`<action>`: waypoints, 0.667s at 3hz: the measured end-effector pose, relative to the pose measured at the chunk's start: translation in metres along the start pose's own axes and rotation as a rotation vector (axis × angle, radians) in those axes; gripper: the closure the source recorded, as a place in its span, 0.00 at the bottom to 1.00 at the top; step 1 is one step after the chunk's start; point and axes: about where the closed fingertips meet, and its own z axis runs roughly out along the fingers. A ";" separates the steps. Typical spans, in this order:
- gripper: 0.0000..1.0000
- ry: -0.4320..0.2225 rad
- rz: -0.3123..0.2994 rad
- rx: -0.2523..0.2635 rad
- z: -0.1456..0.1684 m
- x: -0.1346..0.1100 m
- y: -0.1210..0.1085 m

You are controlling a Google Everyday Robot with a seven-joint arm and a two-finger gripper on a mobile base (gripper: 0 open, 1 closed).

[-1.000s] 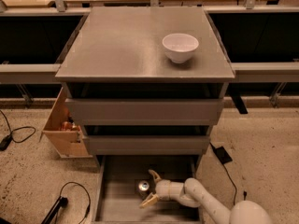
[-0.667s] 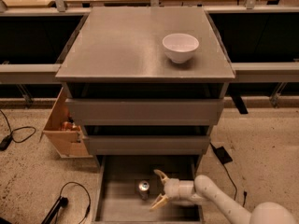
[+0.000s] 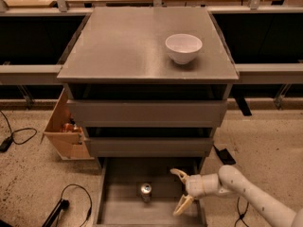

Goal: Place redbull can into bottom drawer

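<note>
The redbull can (image 3: 146,191) stands upright on the grey floor of the pulled-out bottom drawer (image 3: 123,212), near its middle. My gripper (image 3: 178,191) is to the right of the can, over the drawer's right part, with its two pale fingers (image 3: 182,205) spread wide open and holding nothing. There is a clear gap between the gripper and the can. The white arm reaches in from the lower right.
A white bowl (image 3: 183,48) sits on the cabinet top (image 3: 118,46). Two shut grey drawers (image 3: 147,113) are above the open one. A tan wooden box (image 3: 64,126) stands at the cabinet's left. Black cables (image 3: 19,136) lie on the floor at left.
The gripper has drawn back to the right, fingers open. The can stays standing in the bottom drawer.
</note>
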 end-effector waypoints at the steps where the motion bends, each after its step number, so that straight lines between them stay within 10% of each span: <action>1: 0.00 0.080 -0.040 -0.059 -0.058 -0.047 0.018; 2: 0.00 0.170 -0.088 -0.065 -0.105 -0.095 0.034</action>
